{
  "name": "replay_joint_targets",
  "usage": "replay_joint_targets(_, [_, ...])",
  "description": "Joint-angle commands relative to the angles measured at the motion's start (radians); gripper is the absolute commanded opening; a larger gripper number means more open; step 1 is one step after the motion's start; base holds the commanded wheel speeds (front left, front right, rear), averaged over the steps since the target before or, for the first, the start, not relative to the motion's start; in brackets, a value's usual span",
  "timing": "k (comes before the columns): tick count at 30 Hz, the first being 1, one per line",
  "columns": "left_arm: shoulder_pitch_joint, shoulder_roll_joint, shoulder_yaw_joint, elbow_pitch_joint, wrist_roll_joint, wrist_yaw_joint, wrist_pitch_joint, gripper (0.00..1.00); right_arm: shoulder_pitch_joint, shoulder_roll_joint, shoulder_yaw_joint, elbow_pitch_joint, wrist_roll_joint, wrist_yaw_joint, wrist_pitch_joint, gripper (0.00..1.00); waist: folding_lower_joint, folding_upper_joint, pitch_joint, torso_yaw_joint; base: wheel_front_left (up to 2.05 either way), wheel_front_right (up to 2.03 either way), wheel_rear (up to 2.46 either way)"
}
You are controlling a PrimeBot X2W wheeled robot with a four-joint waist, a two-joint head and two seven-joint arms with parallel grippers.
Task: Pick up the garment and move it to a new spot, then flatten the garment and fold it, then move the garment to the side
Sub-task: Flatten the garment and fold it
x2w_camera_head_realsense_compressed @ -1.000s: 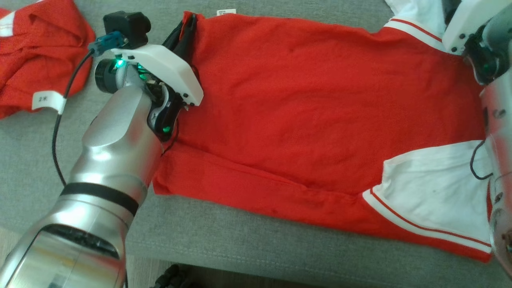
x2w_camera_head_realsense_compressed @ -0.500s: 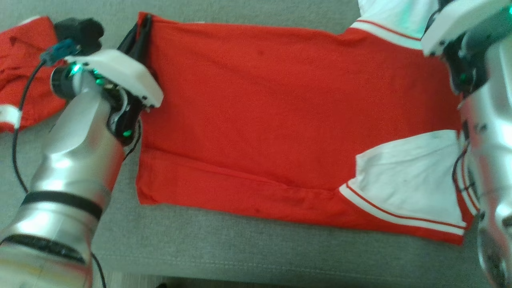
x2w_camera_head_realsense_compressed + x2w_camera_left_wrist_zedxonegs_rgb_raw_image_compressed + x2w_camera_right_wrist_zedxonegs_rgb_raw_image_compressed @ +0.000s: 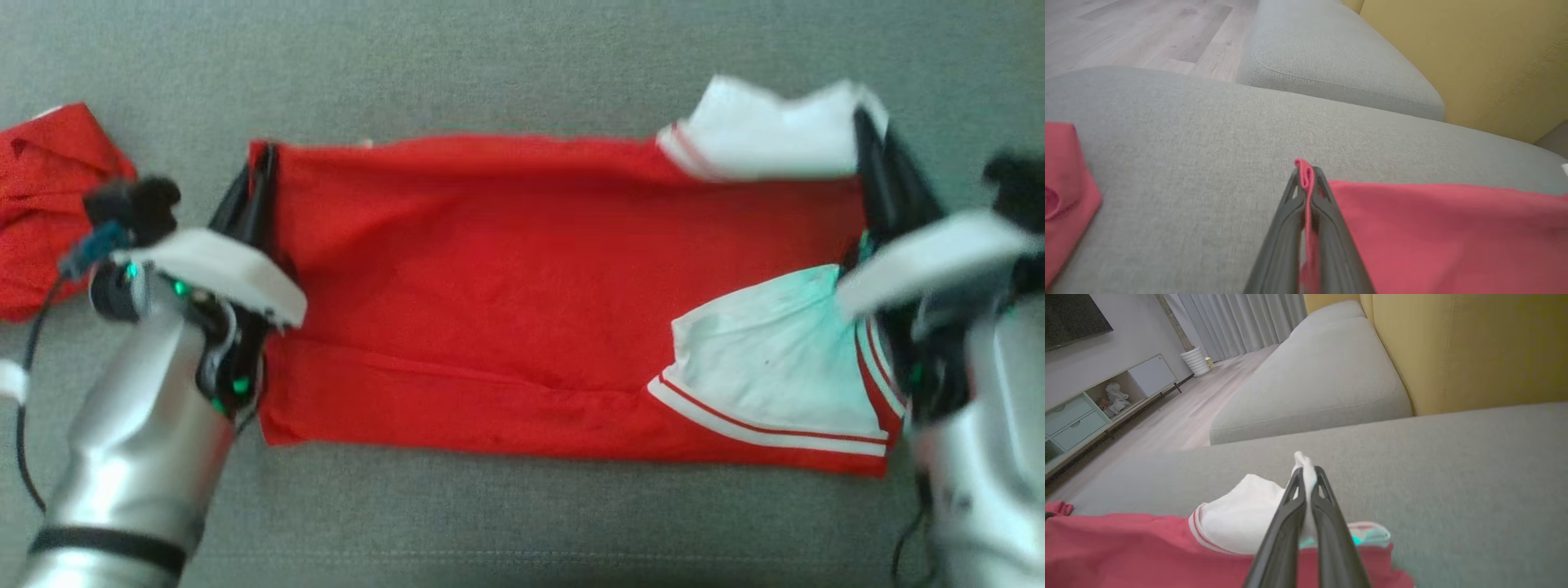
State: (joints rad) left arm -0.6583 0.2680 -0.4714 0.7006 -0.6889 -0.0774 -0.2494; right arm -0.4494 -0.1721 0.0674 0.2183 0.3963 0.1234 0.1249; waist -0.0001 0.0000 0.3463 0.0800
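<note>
The garment [image 3: 506, 278] is a red shirt with white, red-striped sleeves, stretched sideways across the grey sofa cushion [image 3: 522, 73]. My left gripper [image 3: 260, 167] is shut on its far left red corner; in the left wrist view a fold of red cloth [image 3: 1305, 173] is pinched between the dark fingers [image 3: 1290, 228]. My right gripper [image 3: 869, 143] is shut on the far white sleeve [image 3: 759, 135]; in the right wrist view white cloth [image 3: 1303, 461] pokes out past the fingertips. The near white sleeve [image 3: 775, 367] lies flat on the red body.
A second red garment [image 3: 45, 204] lies bunched at the cushion's left end. The yellow sofa back [image 3: 1474, 53] rises behind the seat. Another grey cushion [image 3: 1323, 375] adjoins, with wooden floor [image 3: 1126, 32] and a low TV cabinet [image 3: 1098, 404] beyond.
The head camera has shifted, so the whole picture moved. My right gripper has closed on the white sleeve. The left gripper still holds the red corner.
</note>
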Motion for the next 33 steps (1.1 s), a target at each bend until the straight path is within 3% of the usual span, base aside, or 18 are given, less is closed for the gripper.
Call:
replay_joint_targets(1, [0.008, 0.050, 0.042, -0.045, -0.008, 0.013, -0.012, 0.00, 0.041, 0.025, 0.005, -0.075, 0.006, 0.007, 0.013, 0.00, 0.0001, 0.0000, -0.009, -0.006, 0.00, 0.00, 0.00])
replay_joint_targets(7, [0.131, 0.056, 0.046, -0.129, -0.023, 0.049, -0.010, 0.00, 0.258, 0.089, -0.034, -0.247, 0.004, 0.007, 0.058, 0.00, 0.0001, 0.0000, -0.021, -0.016, 0.00, 0.00, 0.00])
replay_joint_targets(14, [0.229, 0.068, 0.033, -0.197, -0.033, 0.079, 0.021, 0.00, 0.415, 0.118, -0.070, -0.325, 0.007, 0.007, 0.079, 0.00, 0.0001, 0.0000, -0.021, -0.026, 0.00, 0.00, 0.00])
replay_joint_targets(15, [0.239, 0.071, 0.030, -0.203, -0.034, 0.084, 0.029, 0.08, 0.428, 0.119, -0.068, -0.326, 0.005, 0.007, 0.084, 0.00, 0.0001, 0.0000, -0.019, -0.029, 0.00, 0.00, 0.00])
replay_joint_targets(16, [0.247, 0.073, 0.029, -0.210, -0.035, 0.089, 0.034, 0.60, 0.439, 0.120, -0.066, -0.329, 0.005, 0.007, 0.085, 0.00, 0.0001, 0.0000, -0.017, -0.031, 0.00, 0.00, 0.00])
replay_joint_targets(17, [0.255, 0.075, 0.029, -0.218, -0.035, 0.093, 0.034, 1.00, 0.449, 0.120, -0.065, -0.328, 0.003, 0.007, 0.088, 0.35, 0.0001, 0.0000, -0.016, -0.032, 0.00, 0.00, 0.00])
replay_joint_targets(18, [0.262, 0.077, 0.029, -0.224, -0.033, 0.100, 0.033, 1.00, 0.459, 0.121, -0.062, -0.327, -0.004, 0.007, 0.092, 0.89, 0.0001, 0.0000, -0.015, -0.033, 0.00, 0.00, 0.00])
replay_joint_targets(19, [0.268, 0.080, 0.029, -0.231, -0.027, 0.109, 0.030, 1.00, 0.467, 0.121, -0.058, -0.328, -0.005, 0.007, 0.089, 1.00, 0.0001, 0.0000, -0.014, -0.034, 0.00, 0.00, 0.00])
replay_joint_targets(24, [0.308, 0.092, 0.062, -0.285, 0.020, 0.173, -0.003, 1.00, 0.493, 0.122, -0.038, -0.350, -0.048, 0.007, 0.046, 1.00, 0.0001, 0.0000, -0.019, -0.042, 0.00, 0.00, 0.00])
replay_joint_targets(28, [0.381, 0.088, 0.137, -0.422, 0.105, 0.240, -0.012, 1.00, 0.503, 0.122, -0.028, -0.418, -0.145, 0.007, -0.028, 1.00, 0.0001, 0.0000, -0.046, -0.051, 0.00, 0.00, 0.00])
replay_joint_targets(33, [0.473, 0.061, 0.204, -0.580, 0.191, 0.270, -0.012, 1.00, 0.481, 0.122, -0.035, -0.454, -0.225, 0.007, -0.078, 1.00, 0.0001, 0.0000, -0.080, -0.055, 0.00, 0.00, 0.00])
